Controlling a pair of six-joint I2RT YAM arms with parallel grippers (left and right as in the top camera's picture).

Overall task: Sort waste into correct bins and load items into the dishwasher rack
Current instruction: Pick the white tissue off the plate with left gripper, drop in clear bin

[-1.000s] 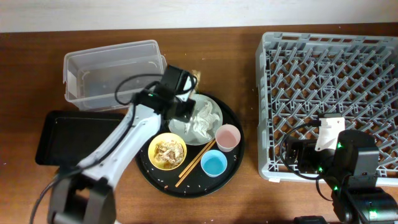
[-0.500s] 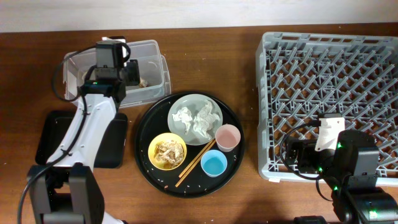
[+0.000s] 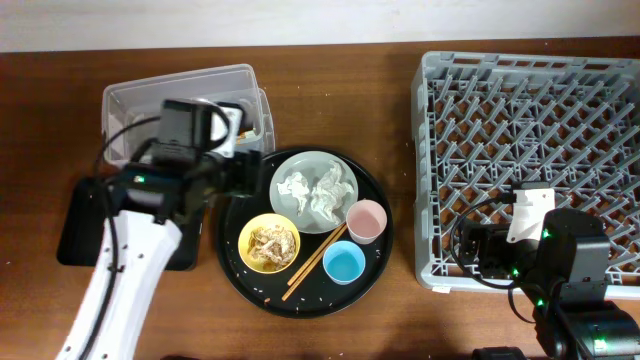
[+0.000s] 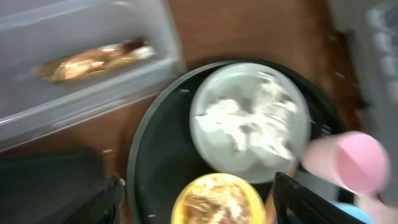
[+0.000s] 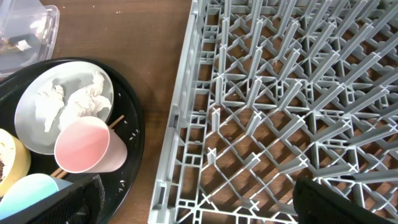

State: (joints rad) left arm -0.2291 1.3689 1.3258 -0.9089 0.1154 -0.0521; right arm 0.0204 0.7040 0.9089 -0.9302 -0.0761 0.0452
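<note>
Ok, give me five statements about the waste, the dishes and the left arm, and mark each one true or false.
1. A brown-gold scrap lies in the clear tub. True.
2. The pink cup is in the clear tub. False: it is on the round black tray.
3. The plate is bare. False: crumpled white tissue lies on it.
4. The yellow bowl holds food scraps. True.
5. The left gripper grips tissue. False: it is open and holds nothing.
</note>
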